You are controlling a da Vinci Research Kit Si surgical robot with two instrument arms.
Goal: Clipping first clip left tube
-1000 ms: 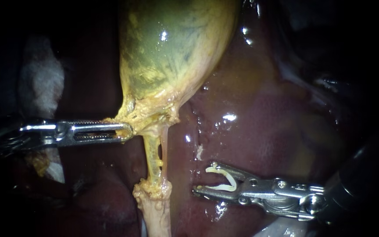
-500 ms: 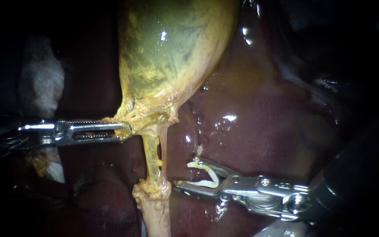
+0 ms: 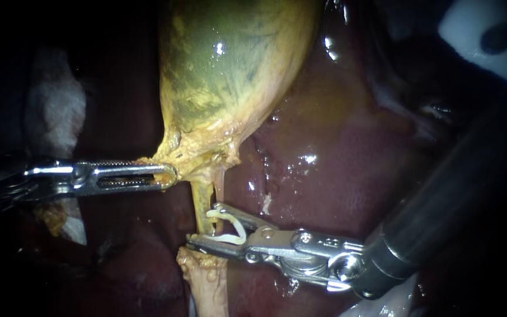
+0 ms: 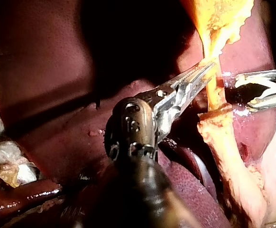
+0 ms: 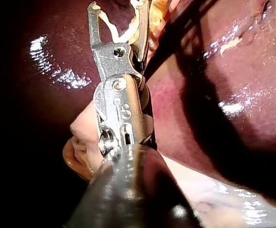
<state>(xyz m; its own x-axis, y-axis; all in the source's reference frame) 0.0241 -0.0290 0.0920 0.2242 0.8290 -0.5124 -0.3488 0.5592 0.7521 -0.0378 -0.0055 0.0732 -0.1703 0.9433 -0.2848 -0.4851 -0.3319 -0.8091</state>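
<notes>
Right instrument, claw grasping the open clip, is now reaching the left tube, centre frame, after sliding in from lower right; clip not squeezed yet. Left instrument claw is clenching gallbladder base.

The left tube, yellow and taut, is seen running straight down from the gallbladder to a pale, lumpy stump. The clip, white and spread in a V, is carried by the right instrument, its open ends set against the tube's lower part.
</notes>
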